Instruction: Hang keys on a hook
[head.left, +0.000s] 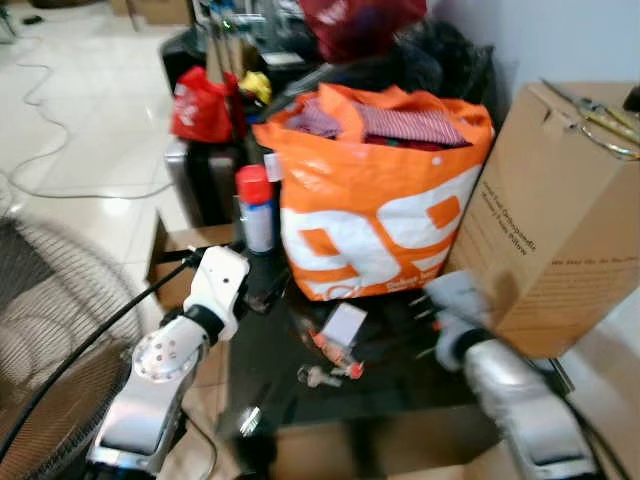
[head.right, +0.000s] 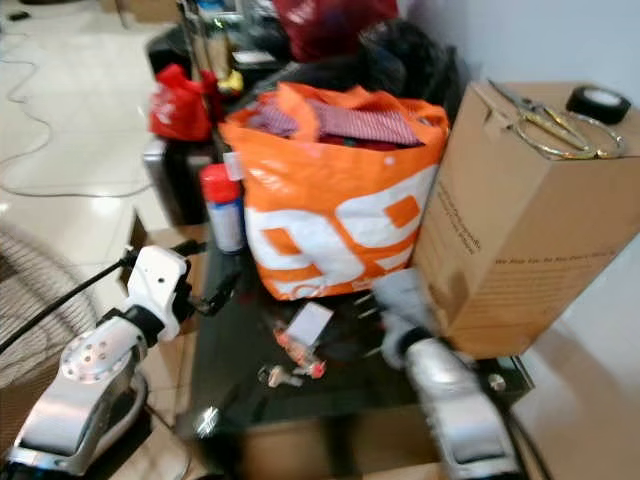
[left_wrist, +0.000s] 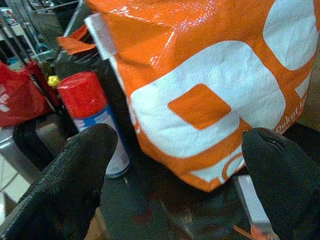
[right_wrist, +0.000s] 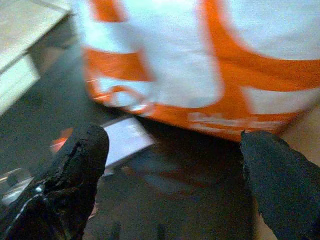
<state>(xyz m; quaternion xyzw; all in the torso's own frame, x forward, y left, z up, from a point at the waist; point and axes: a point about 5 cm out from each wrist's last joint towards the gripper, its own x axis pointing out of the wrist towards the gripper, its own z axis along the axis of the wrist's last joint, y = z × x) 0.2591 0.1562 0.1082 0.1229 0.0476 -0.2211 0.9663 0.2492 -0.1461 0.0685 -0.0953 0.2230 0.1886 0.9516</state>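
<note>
— Where are the keys?
— The small silver keys with red tag (head.left: 328, 372) lie on the dark glossy surface (head.left: 400, 385), at six o'clock from the orange-and-white plastic bag (head.left: 375, 215).
— And your jaws?
— Both the left gripper (left_wrist: 175, 185) and the right gripper (right_wrist: 175, 185) stand open and empty, I think ready for picking.

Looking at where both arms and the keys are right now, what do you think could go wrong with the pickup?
1. The keys lie among clutter beside a white card on the dark table; the open right gripper may pinch the card instead.
2. The left gripper is open close to the spray can and the orange bag; a sideways move might topple the can.
3. The head views are blurred, so aim at the small keys may be off.
</note>
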